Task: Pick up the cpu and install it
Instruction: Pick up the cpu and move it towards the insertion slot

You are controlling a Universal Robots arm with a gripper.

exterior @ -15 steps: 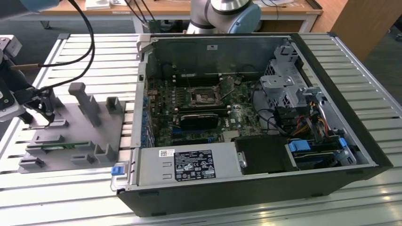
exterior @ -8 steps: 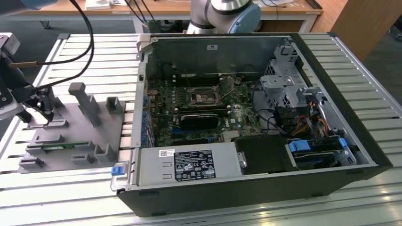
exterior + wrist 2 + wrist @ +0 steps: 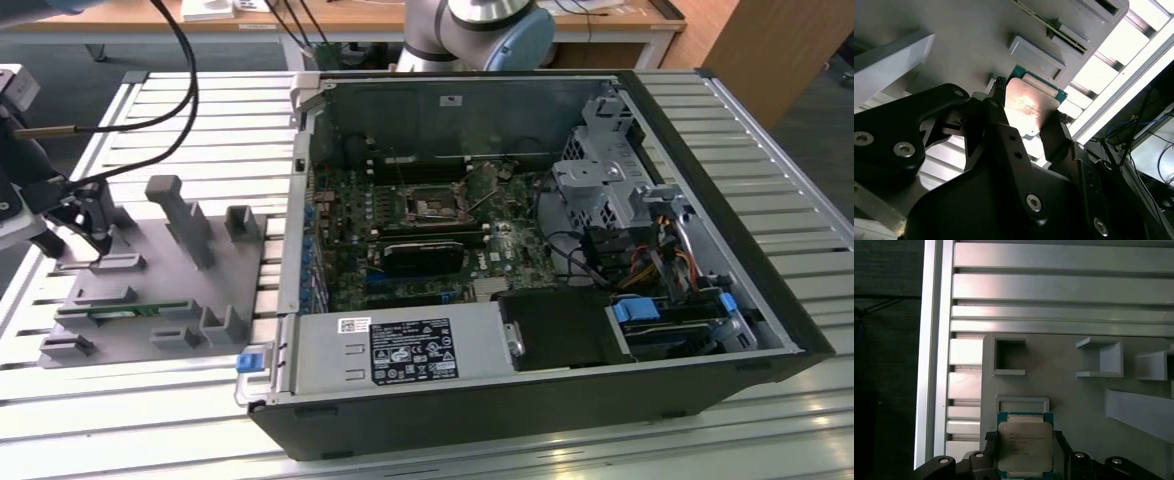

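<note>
The cpu (image 3: 1025,446) is at its pocket on the grey fixture tray (image 3: 1074,405), and the gripper (image 3: 1024,439) is pinched narrow on two opposite edges of it. I'd say squeeze evenly and hold the chip flat so it can't twist. There's faint print on the lid, but I can't read it.

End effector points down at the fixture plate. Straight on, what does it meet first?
The cpu: it sits right at the end effector's tip in both wrist views. Just past it is the grey fixture plate; whether the cpu rests on the plate is unclear.
</note>
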